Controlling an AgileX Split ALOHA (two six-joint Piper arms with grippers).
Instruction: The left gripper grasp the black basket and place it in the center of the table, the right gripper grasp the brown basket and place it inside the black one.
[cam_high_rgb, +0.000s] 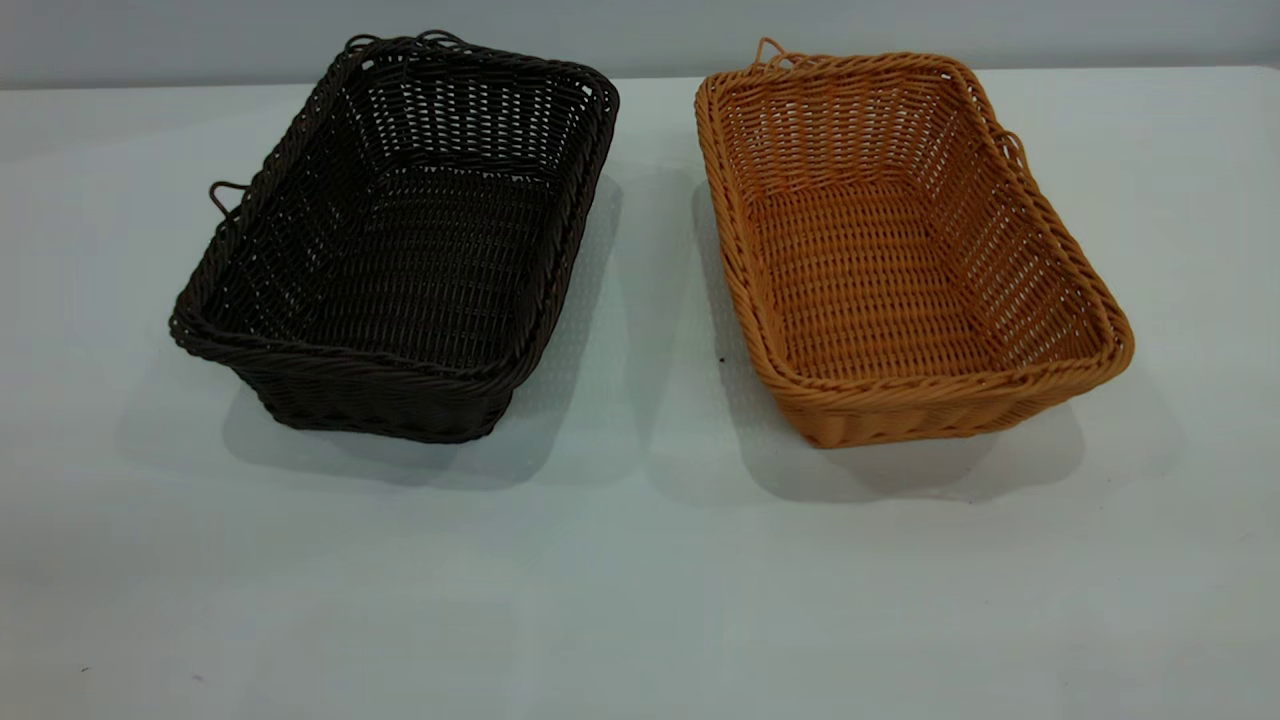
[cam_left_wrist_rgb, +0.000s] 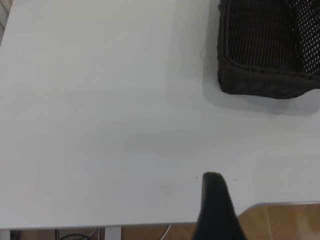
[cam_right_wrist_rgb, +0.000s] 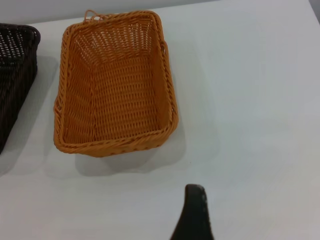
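Note:
The black basket (cam_high_rgb: 400, 235) stands upright and empty on the left half of the white table (cam_high_rgb: 640, 580). The brown basket (cam_high_rgb: 900, 250) stands upright and empty on the right half, a gap of bare table between them. Neither gripper shows in the exterior view. In the left wrist view a black part of my left gripper (cam_left_wrist_rgb: 215, 210) hangs over the table's edge, well away from the black basket (cam_left_wrist_rgb: 265, 50). In the right wrist view a black part of my right gripper (cam_right_wrist_rgb: 194, 215) hovers above bare table, short of the brown basket (cam_right_wrist_rgb: 117, 85).
The table's edge and a wooden floor (cam_left_wrist_rgb: 285, 222) show in the left wrist view. A corner of the black basket (cam_right_wrist_rgb: 15, 75) lies beside the brown one in the right wrist view. A grey wall (cam_high_rgb: 640, 30) runs behind the table.

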